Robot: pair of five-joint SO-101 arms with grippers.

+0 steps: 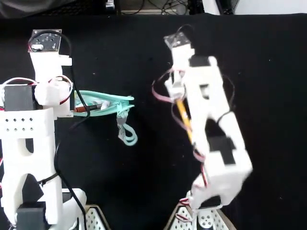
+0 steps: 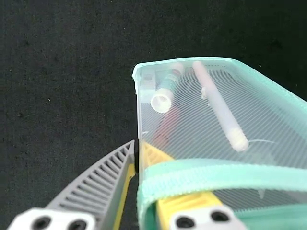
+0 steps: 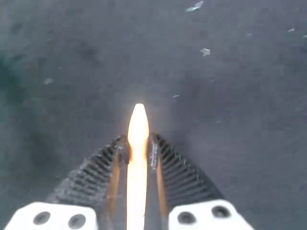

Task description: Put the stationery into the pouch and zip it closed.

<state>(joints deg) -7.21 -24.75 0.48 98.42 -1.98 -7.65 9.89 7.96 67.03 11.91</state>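
Observation:
A clear pouch (image 2: 249,139) with teal trim is held above the black table at the left (image 1: 103,103), its zip open and its teal pull strap (image 1: 126,133) trailing toward the front. Inside it lie a pale pen (image 2: 218,110), a green-and-white marker (image 2: 165,91) and a red item (image 2: 165,127). My left gripper (image 2: 136,146) is shut on the pouch's end wall, with one finger outside and the yellow one inside. My right gripper (image 3: 138,141) is shut on a yellow pencil (image 3: 138,124), held above the table right of the pouch (image 1: 184,120).
The black cloth covers the table and is bare around the pouch and to the far right. The right arm (image 1: 211,120) is raised mid-table, with pink wires hanging beside it. Cables lie along the back edge.

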